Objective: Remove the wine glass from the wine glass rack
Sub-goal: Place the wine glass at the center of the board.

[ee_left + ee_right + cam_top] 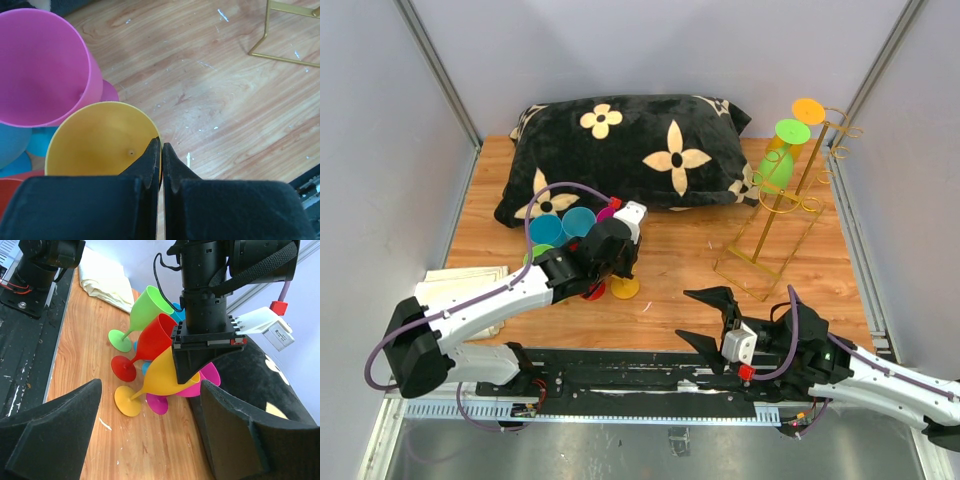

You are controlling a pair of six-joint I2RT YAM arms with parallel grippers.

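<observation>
The left gripper (160, 150) is pinched almost shut on the near rim of the yellow wine glass (100, 140), with only the thin wall of the cup between its fingers. That glass is off the rack and its foot rests on the wooden table (680, 270), just near of the black flowered pillow (630, 150). It is crowded by a pink glass (40, 65), a red glass (155, 337) and blue glasses (565, 225) on its left.

The wine glass rack (790, 203) stands well apart at the far right of the table. A green hanging glass (775, 168) and an orange hanging glass (808, 110) hang from it upside down.

The right gripper (708, 318) sits at the near edge with its jaws spread wide, holding nothing and pointing left toward the cluster.
</observation>
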